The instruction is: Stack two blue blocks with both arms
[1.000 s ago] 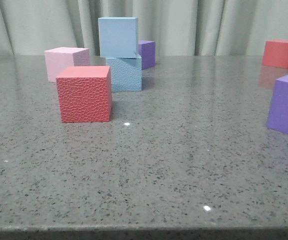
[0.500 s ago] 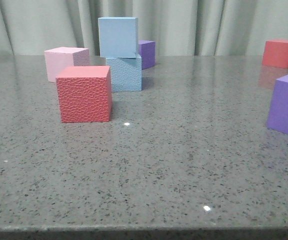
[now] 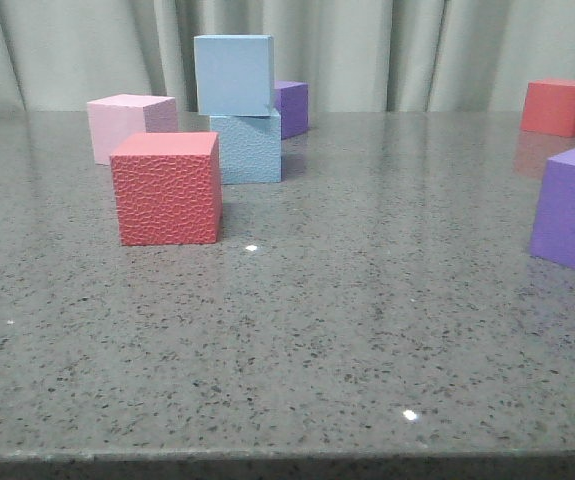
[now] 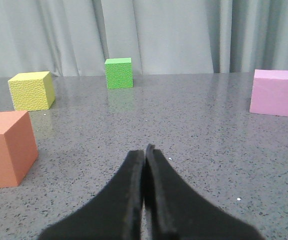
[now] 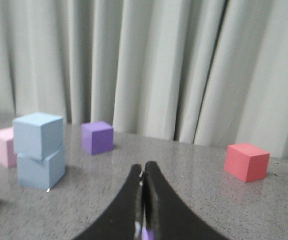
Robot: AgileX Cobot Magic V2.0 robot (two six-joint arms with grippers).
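Smooth blue block (image 3: 233,75) sits on pebbled blue block (image 3: 247,148), left of centre on the desk (image 3: 367,320). Both hands, left hand (image 4: 145,150) and right hand (image 5: 142,172), pressed together, empty, well clear; the right faces the stack

A polished, speckled grey stone-look tabletop (image 3: 367,330) mirrors light and cubes. The upper blue block (image 3: 233,75) is smooth and matt; the lower blue block (image 3: 251,148) beneath it is pebbled, as is the red cube (image 3: 165,188). Matt black fingers form the left gripper (image 4: 145,152), ahead of which hangs a pleated cloth curtain (image 4: 169,35).
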